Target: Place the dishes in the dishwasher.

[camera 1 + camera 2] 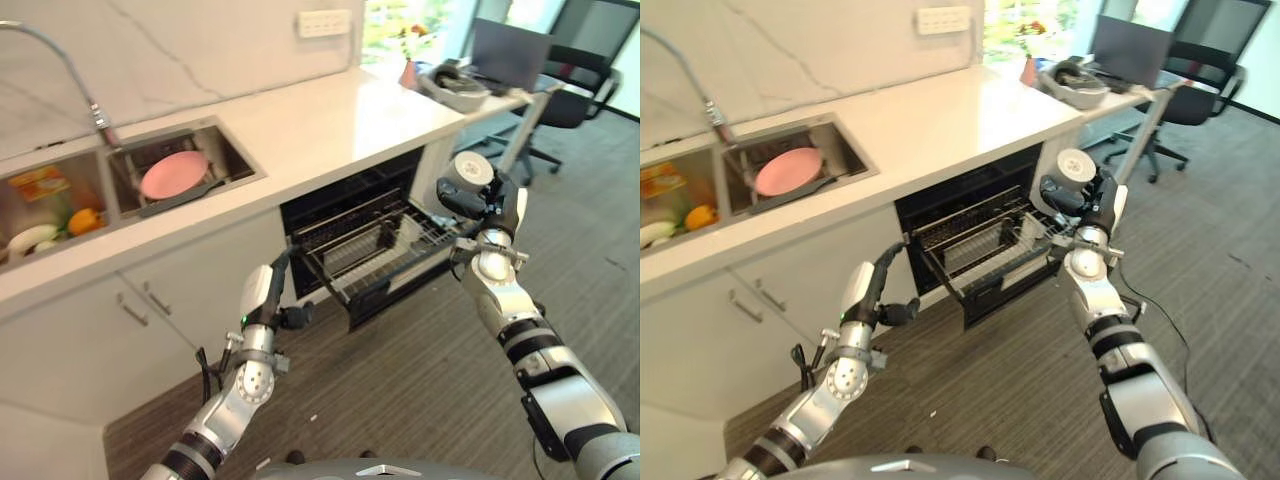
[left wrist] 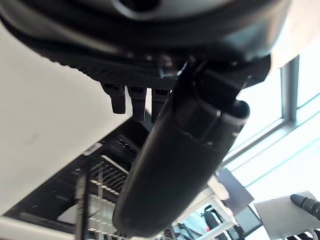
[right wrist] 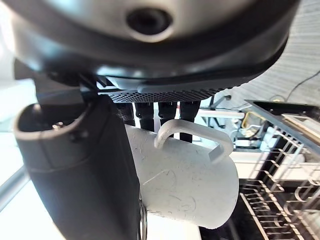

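Our right hand grips a white mug above the pulled-out dishwasher rack.

From the left eye view we see our right hand (image 1: 478, 198) closed round the mug (image 1: 468, 170), held over the right end of the wire rack (image 1: 375, 250) that sticks out of the open dishwasher (image 1: 350, 215) under the counter (image 1: 330, 115). Our left hand (image 1: 268, 295) hangs in front of the cabinet, just left of the rack, fingers straight and empty. A pink plate (image 1: 173, 174) lies in the sink (image 1: 235, 160) far to the left. In the right wrist view our thumb (image 3: 80, 170) and fingers (image 3: 165, 111) pinch the mug, its handle (image 3: 192, 135) turned toward the fingers. In the left wrist view our fingers (image 2: 132, 102) hold nothing, with the rack beyond.
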`<state>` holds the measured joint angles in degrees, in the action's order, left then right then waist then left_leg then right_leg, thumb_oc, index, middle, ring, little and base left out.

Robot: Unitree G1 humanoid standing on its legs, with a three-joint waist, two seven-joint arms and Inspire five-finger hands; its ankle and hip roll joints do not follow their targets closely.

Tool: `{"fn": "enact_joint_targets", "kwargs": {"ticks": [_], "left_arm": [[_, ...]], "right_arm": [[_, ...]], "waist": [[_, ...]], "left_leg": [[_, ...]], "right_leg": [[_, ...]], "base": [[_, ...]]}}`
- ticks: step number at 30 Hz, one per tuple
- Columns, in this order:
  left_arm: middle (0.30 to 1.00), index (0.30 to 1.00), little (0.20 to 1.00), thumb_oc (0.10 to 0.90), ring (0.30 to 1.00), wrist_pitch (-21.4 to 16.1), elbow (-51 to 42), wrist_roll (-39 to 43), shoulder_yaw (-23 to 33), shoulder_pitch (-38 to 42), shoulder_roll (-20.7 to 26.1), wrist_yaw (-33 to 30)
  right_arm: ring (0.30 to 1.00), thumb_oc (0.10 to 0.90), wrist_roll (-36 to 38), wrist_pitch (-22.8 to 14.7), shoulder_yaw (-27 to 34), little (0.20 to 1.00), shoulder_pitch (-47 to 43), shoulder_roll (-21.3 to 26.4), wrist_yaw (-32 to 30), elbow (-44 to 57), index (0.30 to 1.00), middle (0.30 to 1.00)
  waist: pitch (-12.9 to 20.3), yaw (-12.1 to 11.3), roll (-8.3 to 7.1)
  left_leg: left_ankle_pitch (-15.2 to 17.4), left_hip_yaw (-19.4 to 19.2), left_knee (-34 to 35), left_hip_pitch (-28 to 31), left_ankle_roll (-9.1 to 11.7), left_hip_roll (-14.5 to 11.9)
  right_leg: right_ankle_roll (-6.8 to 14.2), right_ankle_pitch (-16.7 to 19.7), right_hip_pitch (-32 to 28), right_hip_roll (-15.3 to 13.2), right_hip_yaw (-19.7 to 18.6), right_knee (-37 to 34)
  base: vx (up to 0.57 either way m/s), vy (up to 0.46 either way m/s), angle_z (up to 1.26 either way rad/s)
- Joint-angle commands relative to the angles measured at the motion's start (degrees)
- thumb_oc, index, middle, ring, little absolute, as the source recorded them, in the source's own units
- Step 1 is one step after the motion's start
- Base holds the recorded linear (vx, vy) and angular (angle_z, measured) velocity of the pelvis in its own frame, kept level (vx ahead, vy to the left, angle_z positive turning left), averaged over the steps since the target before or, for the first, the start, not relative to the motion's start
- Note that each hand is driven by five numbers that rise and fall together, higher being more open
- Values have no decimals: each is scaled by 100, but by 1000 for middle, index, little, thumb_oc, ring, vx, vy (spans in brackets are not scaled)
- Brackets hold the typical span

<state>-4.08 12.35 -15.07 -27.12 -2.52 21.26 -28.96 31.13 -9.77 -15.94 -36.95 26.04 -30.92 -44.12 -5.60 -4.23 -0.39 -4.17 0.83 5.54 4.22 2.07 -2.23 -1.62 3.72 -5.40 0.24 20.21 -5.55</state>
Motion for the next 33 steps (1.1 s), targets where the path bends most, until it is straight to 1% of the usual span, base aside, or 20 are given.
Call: {"fn": "enact_joint_targets", "kwargs": {"ticks": [1,2,3,4,5,6,8,9,10,11,12,14,18,20,21,22,25,30,31,33], "left_arm": [[900,900,900,800,900,-459,162,165,-106,372,515,86],[900,900,900,800,900,-461,165,165,-105,376,514,85],[900,900,900,800,900,-452,403,155,-169,329,553,169],[900,900,900,800,900,-481,651,102,-259,275,691,253],[900,900,900,800,900,-484,776,86,-291,260,743,261],[900,900,900,800,900,-488,919,41,-323,252,844,274],[900,900,900,800,900,-496,1097,7,-345,202,910,295],[900,900,900,800,900,-503,1113,6,-352,218,901,290],[900,900,900,800,900,-493,1131,-34,-370,225,967,291],[900,900,900,800,900,-509,1180,-97,-365,161,951,297],[900,900,900,800,900,-509,1180,-97,-365,161,951,297],[900,900,900,800,900,-476,1281,-134,-308,67,836,251],[900,900,900,800,900,-435,1403,-182,-261,74,794,202],[900,900,900,800,900,-435,1480,-167,-230,117,797,160],[900,900,900,800,900,-433,1491,-141,-193,141,790,134],[900,900,900,800,900,-431,1501,-119,-156,173,784,110],[900,900,900,800,900,-434,1560,-7,-63,222,763,103],[900,900,900,800,900,-422,1721,84,18,200,706,144],[900,900,900,800,900,-391,1860,87,77,139,664,132],[900,900,900,800,900,-360,1870,59,134,105,672,133]], "right_arm": [[300,400,-240,-219,2,300,-1301,-73,205,-877,300,300],[300,400,-237,-224,1,300,-1310,-73,210,-888,300,300],[300,400,-262,-194,8,300,-1458,-86,231,-1296,300,300],[300,400,-186,-204,84,300,-1737,-125,214,-1794,300,300],[300,400,-270,-186,44,300,-1874,-49,196,-2002,300,300],[300,400,-394,-172,-18,300,-2073,38,167,-2210,300,300],[300,400,-505,-132,-35,300,-2250,229,162,-2462,300,300],[300,400,-505,-136,-35,300,-2263,237,168,-2474,300,300],[300,400,-678,-74,-128,300,-2365,426,184,-2619,300,300],[300,400,-970,60,-231,300,-2454,724,204,-2882,300,300],[300,400,-970,60,-231,300,-2454,724,204,-2882,300,300],[300,400,-1084,172,-111,300,-2384,992,115,-3224,300,300],[300,400,-1058,220,75,300,-2254,889,64,-3397,300,300],[300,400,-1074,222,65,300,-2254,857,70,-3393,300,300],[686,657,-1058,221,89,686,-2248,838,70,-3384,686,686],[900,800,-1058,223,122,900,-2214,786,36,-3397,900,900],[900,800,-951,208,153,900,-2135,702,181,-3313,900,900],[900,800,-958,196,146,900,-2066,641,205,-3195,900,900],[900,800,-991,170,182,900,-1931,497,166,-3043,900,900],[900,800,-1102,163,107,900,-1756,324,233,-2887,900,900]], "waist": [[-36,-345,-507],[-35,-339,-508],[-103,-458,-527],[-277,-662,-537],[-367,-734,-547],[-478,-845,-550],[-616,-992,-550],[-598,-985,-548],[-707,-1087,-539],[-819,-1213,-551],[-819,-1213,-551],[-935,-1326,-574],[-1048,-1419,-614],[-1070,-1434,-638],[-1070,-1436,-649],[-1074,-1431,-654],[-1016,-1404,-713],[-950,-1325,-779],[-859,-1228,-839],[-756,-1156,-873]], "left_leg": [[311,-19,-54,-202,187,-76],[309,-14,-54,-208,187,-75],[253,62,-54,-324,203,-76],[172,183,-54,-576,273,-97],[80,229,-54,-726,294,-90],[15,313,-54,-949,368,-113],[-109,430,-54,-1292,453,-114],[-114,442,-54,-1322,458,-117],[-185,515,-54,-1515,523,-115],[-257,626,-54,-1726,586,-87],[-257,626,-54,-1726,586,-87],[-308,812,-54,-1941,613,-36],[-318,915,-54,-1976,568,-21],[-327,943,-54,-1971,568,-14],[-325,955,-54,-1974,561,5],[-322,968,-54,-1968,554,19],[-270,939,-54,-1883,535,44],[-221,824,-54,-1766,513,49],[-138,738,-54,-1626,461,40],[-65,637,-54,-1464,413,19]], "right_leg": [[864,-348,-98,-714,16,55],[864,-349,-95,-714,21,55],[864,-363,-43,-711,115,55],[867,-396,94,-688,252,55],[874,-352,208,-690,301,55],[871,-361,381,-665,375,55],[867,-347,627,-640,508,55],[862,-348,652,-635,519,55],[869,-356,775,-627,612,55],[873,-382,892,-620,770,55],[873,-382,892,-620,770,55],[886,-433,962,-610,979,55],[858,-475,955,-580,1033,55],[846,-492,937,-587,1057,55],[839,-495,928,-588,1072,55],[839,-490,922,-597,1084,55],[842,-474,877,-626,1075,55],[854,-437,810,-655,981,55],[863,-398,747,-668,883,55],[870,-383,676,-670,747,55]], "base": [[-20,-49,63],[-18,-32,86],[-83,-80,93],[-135,-85,53],[-172,-106,19],[-140,-68,26],[-86,-60,60],[-68,-51,59],[-57,-66,45],[-58,-64,23],[10,-45,48],[24,-40,67],[11,-10,36],[0,0,0],[-12,12,5],[-11,15,7],[1,32,3],[-1,51,-12],[32,68,-28],[43,94,-26]]}}
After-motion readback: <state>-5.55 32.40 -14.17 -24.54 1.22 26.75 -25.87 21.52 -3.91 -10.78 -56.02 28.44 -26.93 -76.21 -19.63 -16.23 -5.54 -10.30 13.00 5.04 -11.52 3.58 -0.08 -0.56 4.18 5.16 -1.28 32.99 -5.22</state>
